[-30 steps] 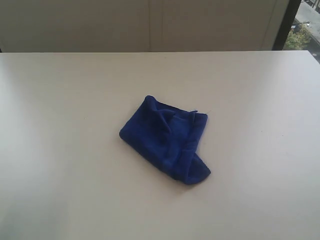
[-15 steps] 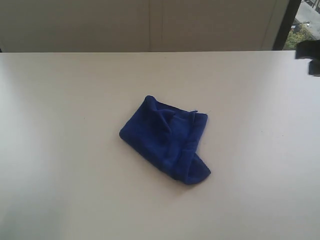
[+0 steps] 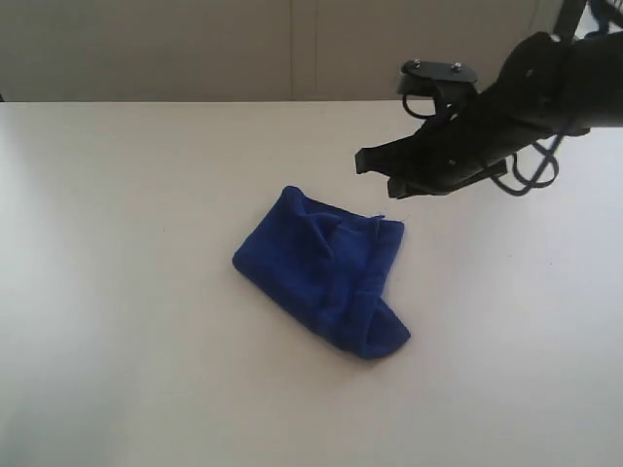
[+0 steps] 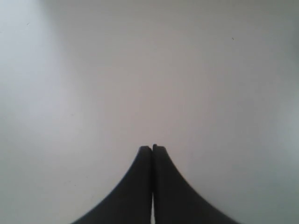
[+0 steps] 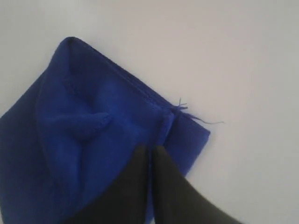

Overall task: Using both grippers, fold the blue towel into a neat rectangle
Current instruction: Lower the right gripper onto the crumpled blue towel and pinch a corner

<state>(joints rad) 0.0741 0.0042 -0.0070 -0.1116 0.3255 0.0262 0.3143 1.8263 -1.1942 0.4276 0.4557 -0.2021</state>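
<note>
— One arm hangs over the table [image 3: 117, 292] now, where a second ago the wide shot shows none?

— Yes. The right gripper [image 3: 374, 175] has swept in from the right edge. It hangs in the air above the far right corner of the blue towel [image 3: 316, 263] without touching it. Its wrist camera shows the two fingers pressed together and holding nothing. The corner and its loose thread [image 5: 189, 111] lie just beyond the tips.

— And the other arm?

— The left gripper [image 4: 152, 148] is out of the wide shot. Its own camera shows jaws closed over bare tabletop, with no cloth in sight.

— What does that mean for the fold?

— Work is only starting, by my reading. The towel has not shifted and lies bunched in the middle of the table. The right jaws must part before they can pinch that corner, and the left arm has yet to arrive.

— Which way does the cloth lie?

— Its long axis runs from far left to near right. The narrow, rolled end points near right, and the broad end sits far left.
</note>
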